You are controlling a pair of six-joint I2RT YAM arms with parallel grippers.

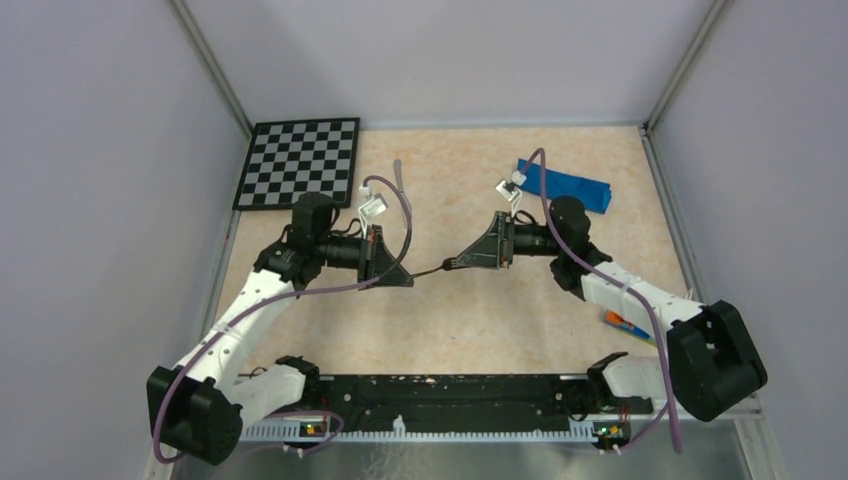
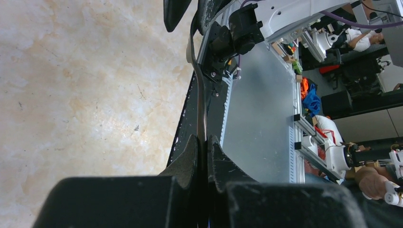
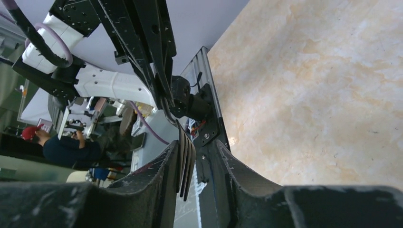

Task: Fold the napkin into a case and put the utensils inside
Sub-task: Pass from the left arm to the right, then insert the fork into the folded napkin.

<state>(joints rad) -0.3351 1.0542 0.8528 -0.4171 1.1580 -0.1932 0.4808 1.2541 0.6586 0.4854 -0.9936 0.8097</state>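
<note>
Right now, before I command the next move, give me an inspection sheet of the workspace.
Surface: beige marbled table, no damage seen.
Job's things: dark fork held above the table between the grippers; blue napkin folded into a strip, far right; pale knife lying far centre-left.
Clutter: checkerboard far left; small orange-and-blue item at the right edge.
Grippers: left gripper shut on the fork's handle; right gripper open around the tines.
Cables: purple cables along both arms.
Surroundings: grey walls; person beyond.

Blue napkin (image 1: pixel 565 186), dark fork (image 1: pixel 432 270), black-and-white checkerboard (image 1: pixel 300 162), beige table (image 1: pixel 500 320)
</note>
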